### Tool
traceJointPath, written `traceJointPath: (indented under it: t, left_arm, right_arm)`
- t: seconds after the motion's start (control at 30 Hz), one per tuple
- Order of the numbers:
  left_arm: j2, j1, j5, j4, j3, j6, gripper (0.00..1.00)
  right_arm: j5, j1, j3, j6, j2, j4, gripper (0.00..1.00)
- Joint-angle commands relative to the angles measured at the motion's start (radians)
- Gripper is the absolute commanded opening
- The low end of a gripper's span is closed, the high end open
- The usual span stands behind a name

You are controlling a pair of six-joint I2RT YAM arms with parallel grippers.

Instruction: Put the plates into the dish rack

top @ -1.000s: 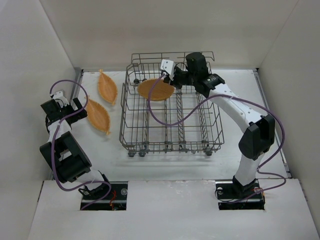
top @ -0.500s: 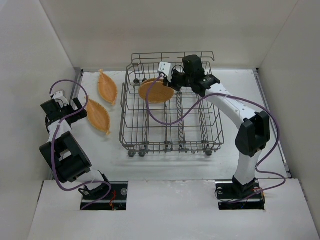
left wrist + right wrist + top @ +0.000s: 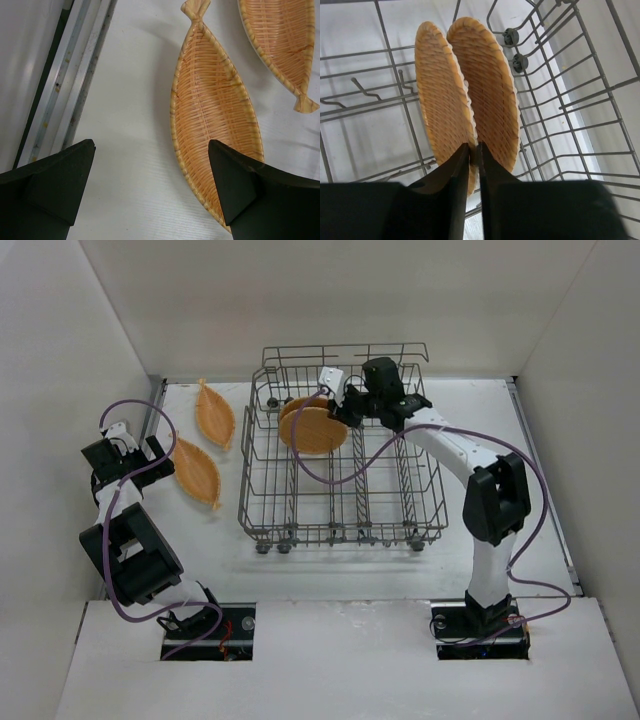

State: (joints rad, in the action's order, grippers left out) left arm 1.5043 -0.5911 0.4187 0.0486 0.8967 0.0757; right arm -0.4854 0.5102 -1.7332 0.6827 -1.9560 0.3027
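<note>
The wire dish rack [image 3: 345, 495] stands mid-table. Two orange-tan woven plates stand on edge side by side in its back left corner: a far one and a near one; in the top view they overlap [image 3: 313, 428]. My right gripper [image 3: 474, 150] is shut on a plate rim where the two meet, reaching into the rack from the right [image 3: 336, 412]. Two more plates lie flat on the table left of the rack, a far one [image 3: 215, 412] and a near one [image 3: 197, 472]. My left gripper [image 3: 150, 145] is open and empty, its right finger over the near plate's [image 3: 215, 110] edge.
A metal rail [image 3: 75, 65] runs along the table's left edge beside the left gripper. White walls enclose the table on three sides. The rack's wire tines [image 3: 555, 100] and small wheels [image 3: 520, 63] surround the right gripper.
The right gripper has lowered its plate next to the plate standing in the rack. The left arm has not moved.
</note>
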Motion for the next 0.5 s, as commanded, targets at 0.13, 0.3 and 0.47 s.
traceJointPath:
  t: [0.13, 0.3, 0.47]
  left_arm:
    - [-0.015, -0.008, 0.017, 0.019, 0.024, -0.008, 1.0]
    - [-0.015, -0.006, 0.012, 0.019, 0.025, -0.007, 1.0]
    - [-0.013, -0.003, 0.009, 0.016, 0.025, -0.004, 1.0]
  right_arm:
    - [0.013, -0.031, -0.051, -0.09, -0.031, -0.054, 0.63]
    - [0.028, -0.051, -0.062, -0.12, 0.006, -0.105, 0.81]
    - [0.031, -0.069, -0.052, -0.152, 0.087, -0.134, 0.87]
